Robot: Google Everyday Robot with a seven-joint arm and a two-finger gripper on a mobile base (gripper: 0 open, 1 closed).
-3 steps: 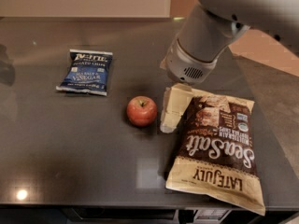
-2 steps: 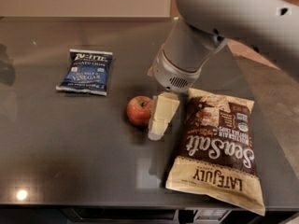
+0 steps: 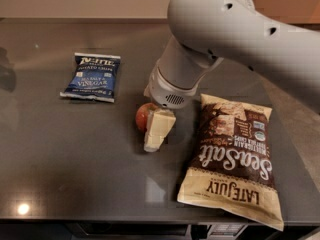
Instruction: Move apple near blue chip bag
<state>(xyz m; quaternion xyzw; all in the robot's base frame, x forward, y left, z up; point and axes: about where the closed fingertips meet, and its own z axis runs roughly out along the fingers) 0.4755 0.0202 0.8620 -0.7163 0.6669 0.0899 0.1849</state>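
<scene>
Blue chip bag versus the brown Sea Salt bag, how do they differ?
The blue chip bag is much smaller than the brown Sea Salt bag. The blue one lies left of the apple; the brown one lies right of it, beside the gripper, which is down at the apple. Both lie flat on the dark table.

The grey arm (image 3: 240, 29) is bent down from the upper right, its wrist (image 3: 172, 86) pointed downward. The gripper (image 3: 156, 134) is held low, at the middle of the view.
</scene>
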